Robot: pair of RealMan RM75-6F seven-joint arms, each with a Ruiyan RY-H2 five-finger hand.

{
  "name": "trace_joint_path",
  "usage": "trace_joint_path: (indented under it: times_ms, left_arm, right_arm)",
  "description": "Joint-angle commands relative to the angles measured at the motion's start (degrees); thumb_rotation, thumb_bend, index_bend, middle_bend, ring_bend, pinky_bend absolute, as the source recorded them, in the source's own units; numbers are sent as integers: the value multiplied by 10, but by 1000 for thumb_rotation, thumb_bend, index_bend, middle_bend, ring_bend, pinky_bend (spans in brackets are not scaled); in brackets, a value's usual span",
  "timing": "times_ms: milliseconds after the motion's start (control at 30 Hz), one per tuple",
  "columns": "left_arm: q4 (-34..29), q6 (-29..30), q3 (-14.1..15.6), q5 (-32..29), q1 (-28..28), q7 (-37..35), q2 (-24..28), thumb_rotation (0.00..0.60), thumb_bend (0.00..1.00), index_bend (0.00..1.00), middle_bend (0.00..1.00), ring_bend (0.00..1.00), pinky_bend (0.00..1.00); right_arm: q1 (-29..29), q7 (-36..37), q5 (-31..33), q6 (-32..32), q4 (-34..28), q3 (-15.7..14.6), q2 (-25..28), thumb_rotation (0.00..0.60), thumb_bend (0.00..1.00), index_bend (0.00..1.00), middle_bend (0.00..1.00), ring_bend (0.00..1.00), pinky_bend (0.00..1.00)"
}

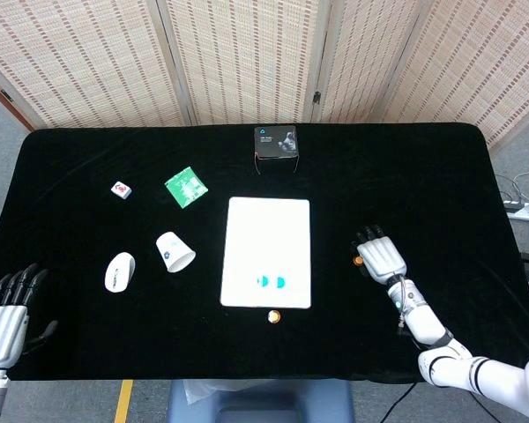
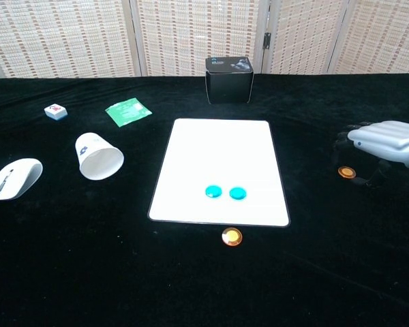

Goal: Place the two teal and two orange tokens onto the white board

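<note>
Overhead, a black-covered desk (image 1: 88, 335) fills the frame, with a white board (image 1: 266, 252) lying flat at its centre. Two teal tokens (image 1: 271, 282) sit side by side on the lower part of the board. One orange token (image 1: 273, 316) lies on the cloth just below the board's bottom edge, apart from it. A second orange token (image 2: 347, 172) lies to the right of the board, touching or just beside the fingertips of the right hand (image 1: 381, 257), which hovers palm-down with fingers loosely apart and grips nothing. The left hand (image 1: 6, 313) rests at the lower left corner of the frame, fingers spread, holding nothing. Left of the board lie a tipped white paper cup (image 1: 174, 251) and a white computer mouse (image 1: 118, 271); above them sit a green packet (image 1: 185, 188) and a small white cube (image 1: 121, 189). A black box (image 1: 276, 143) stands above the board, near the desk's far edge.
</note>
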Motion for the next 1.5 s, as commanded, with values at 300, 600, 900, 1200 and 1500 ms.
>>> trace_joint_path:
  times_ms: [300, 600, 900, 1200, 1500]
  left_arm:
    - [3, -2, 0, -3, 0, -1, -2, 600, 329, 62, 0, 30, 0]
    - [6, -4, 0, -5, 0, -2, -4, 600, 328, 62, 0, 30, 0]
    - [3, -2, -1, -2, -2, -1, -1, 600, 329, 62, 0, 30, 0]
    - [0, -1, -1, -2, -1, 0, 0, 600, 329, 62, 0, 31, 0]
    - [-2, 4, 0, 0, 1, 0, 3, 600, 328, 62, 0, 30, 0]
  right_arm:
    - [-2, -6, 2, -5, 6, 6, -5, 600, 443, 425, 196, 15, 0]
    - [-3, -12, 4, -7, 9, 11, -8, 600, 443, 478, 212, 19, 0]
    - [9, 4, -3, -11, -45, 32, 18, 600, 443, 478, 213, 21, 0]
    - [65, -36, 19, -36, -81, 72, 10, 600, 442, 478, 213, 20, 0]
    - [141, -108, 78, -64, -60, 102, -50, 600, 442, 478, 213, 19, 0]
